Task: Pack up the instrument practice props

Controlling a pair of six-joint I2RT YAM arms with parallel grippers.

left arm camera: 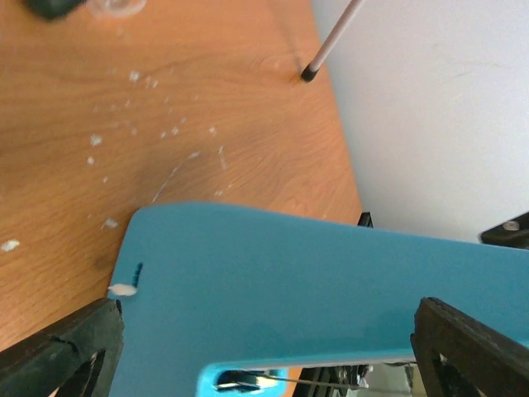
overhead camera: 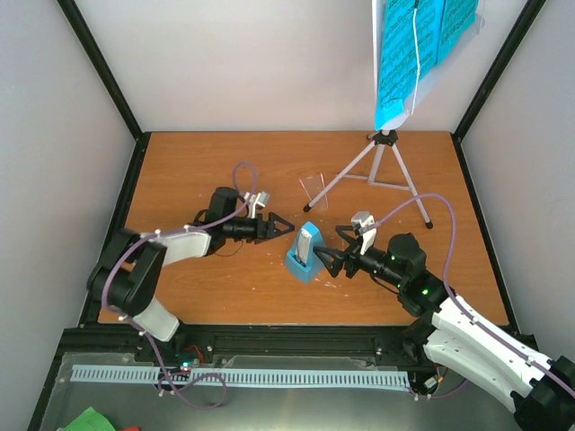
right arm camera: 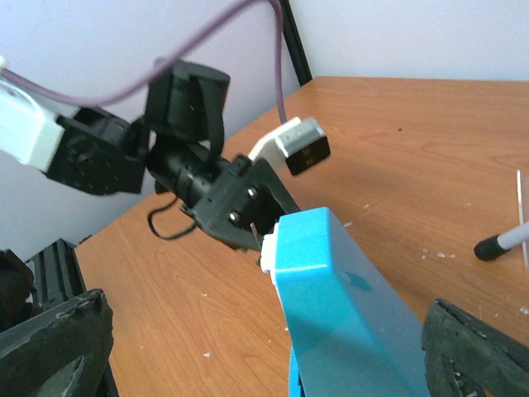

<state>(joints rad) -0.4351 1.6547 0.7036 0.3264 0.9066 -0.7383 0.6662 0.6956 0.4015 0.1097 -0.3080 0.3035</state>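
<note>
The light-blue metronome (overhead camera: 305, 254) stands upright mid-table, its white face toward the left arm. My left gripper (overhead camera: 283, 224) is open just left of its top. In the left wrist view its blue side (left arm camera: 331, 281) fills the space ahead of the left gripper (left arm camera: 264, 364), and the fingers (left arm camera: 66, 347) stand wide apart. My right gripper (overhead camera: 329, 259) is open at the metronome's right side. In the right wrist view the metronome (right arm camera: 347, 306) sits between the spread jaws of the right gripper (right arm camera: 264, 356). The grey tripod music stand (overhead camera: 384, 160) stands at the back right, carrying bright-blue sheet-music pages (overhead camera: 409, 49).
A small clear plastic piece (overhead camera: 314, 187) lies near the stand's left leg. One tripod foot (left arm camera: 310, 73) shows in the left wrist view, and a tripod foot (right arm camera: 494, 246) also shows in the right wrist view. White walls and black frame posts enclose the wooden table (overhead camera: 207, 162).
</note>
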